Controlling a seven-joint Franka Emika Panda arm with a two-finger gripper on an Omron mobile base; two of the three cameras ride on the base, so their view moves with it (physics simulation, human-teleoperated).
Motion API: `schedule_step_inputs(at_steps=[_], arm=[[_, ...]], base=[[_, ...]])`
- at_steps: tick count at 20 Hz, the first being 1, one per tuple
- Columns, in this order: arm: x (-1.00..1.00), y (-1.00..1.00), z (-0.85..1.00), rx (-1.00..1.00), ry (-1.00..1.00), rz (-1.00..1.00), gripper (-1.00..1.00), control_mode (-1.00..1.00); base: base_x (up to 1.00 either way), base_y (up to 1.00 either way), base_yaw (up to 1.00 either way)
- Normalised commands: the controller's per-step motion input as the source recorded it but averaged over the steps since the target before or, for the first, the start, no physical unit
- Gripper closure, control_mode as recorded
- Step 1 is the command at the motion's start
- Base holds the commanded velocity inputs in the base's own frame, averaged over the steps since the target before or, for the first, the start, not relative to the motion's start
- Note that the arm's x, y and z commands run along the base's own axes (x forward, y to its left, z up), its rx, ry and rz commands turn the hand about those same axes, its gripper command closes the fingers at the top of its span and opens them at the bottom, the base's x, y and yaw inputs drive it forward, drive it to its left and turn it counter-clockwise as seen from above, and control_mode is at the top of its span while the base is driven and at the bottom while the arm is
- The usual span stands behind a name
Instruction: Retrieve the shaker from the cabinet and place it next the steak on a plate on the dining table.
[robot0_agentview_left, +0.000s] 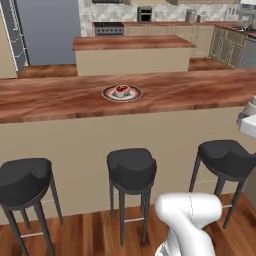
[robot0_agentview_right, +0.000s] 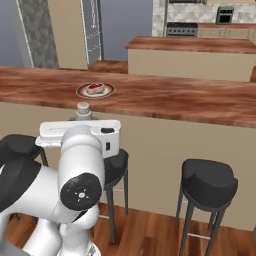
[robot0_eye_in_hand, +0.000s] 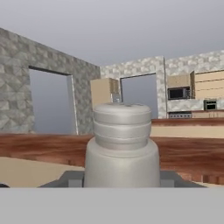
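On the long bench (robot0_agentview_right: 175, 100) the plate (robot0_agentview_right: 95, 90) lies toward the left, with the steak (robot0_agentview_right: 95, 88) on it. Just in front of the bench edge, the claw (robot0_agentview_right: 83, 119) is closed on the shaker (robot0_agentview_right: 83, 110), which stands upright above the white hand. In the hand view the shaker (robot0_eye_in_hand: 121, 148) is in the middle, between the fingers (robot0_eye_in_hand: 72, 178).

White Franka arm seen folded low at near edge of both base views, elbow bent, wrist raised w/ hand held level. Gripper (robot0_eye_in_hand: 121, 183) is clamped on the shaker (robot0_eye_in_hand: 122, 146), held upright betw. the fingers (robot0_eye_in_hand: 70, 178).
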Motion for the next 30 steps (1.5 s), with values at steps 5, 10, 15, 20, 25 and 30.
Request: schedule_step_inputs(at_steps=[5,10,15,20,25,30], arm=[[0.00,0.00,0.00,0.00,0.00,0.00,1.00,1.00],[0.00,0.00,0.00,0.00,0.00,0.00,1.00,1.00],[0.00,0.00,0.00,0.00,0.00,0.00,1.00,1.00],[0.00,0.00,0.00,0.00,0.00,0.00,1.00,1.00],[0.00,0.00,0.00,0.00,0.00,0.00,1.00,1.00],[0.00,0.00,0.00,0.00,0.00,0.00,1.00,1.00]], base=[[0.63,-0.26,0.06],[0.65,0.21,0.04],[0.22,0.59,0.12],[0.26,0.30,0.23],[0.47,0.01,0.25],[0.83,-0.08,-0.07]])
